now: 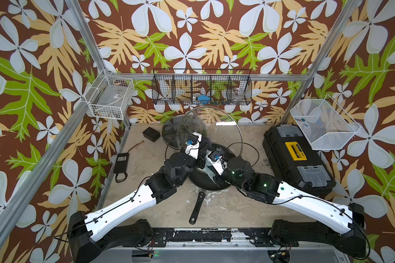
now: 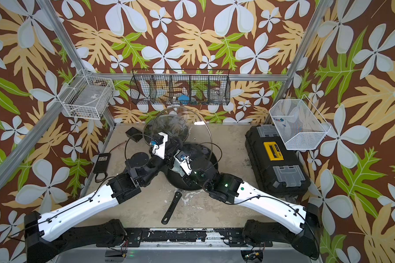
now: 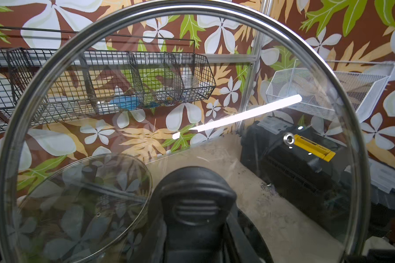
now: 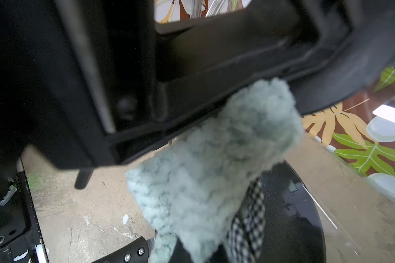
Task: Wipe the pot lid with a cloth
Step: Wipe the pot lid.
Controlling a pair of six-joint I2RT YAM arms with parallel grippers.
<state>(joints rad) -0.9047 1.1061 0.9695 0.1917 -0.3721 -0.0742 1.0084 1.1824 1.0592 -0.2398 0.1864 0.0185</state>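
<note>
Holding large clear glass pot lid (image 3: 192,79), silvery rim, upright above black frying pan (image 1: 205,185): left hand (image 1: 203,146) clamped on its black handle (image 3: 194,205). Right hand (image 1: 209,172) pinching fluffy teal-mint cloth (image 4: 214,170) just beside lid; glass contact unclear. Wipe probably at early stage, most glass left.

1. You have two glass lids: the pot lid (image 3: 192,141) and a smaller lid (image 1: 169,134).
2. You have one cloth: fluffy on one side, checked on the other.
3. You can count three wall baskets: white wire basket (image 1: 110,95), black wire basket (image 1: 202,87), white mesh basket (image 1: 324,124).
4. You have one each: pan (image 1: 205,184), toolbox (image 1: 299,161), power adapter (image 1: 121,162), small black box (image 1: 151,134).
5. You have two arms: left arm (image 1: 123,205), right arm (image 1: 306,200).
</note>
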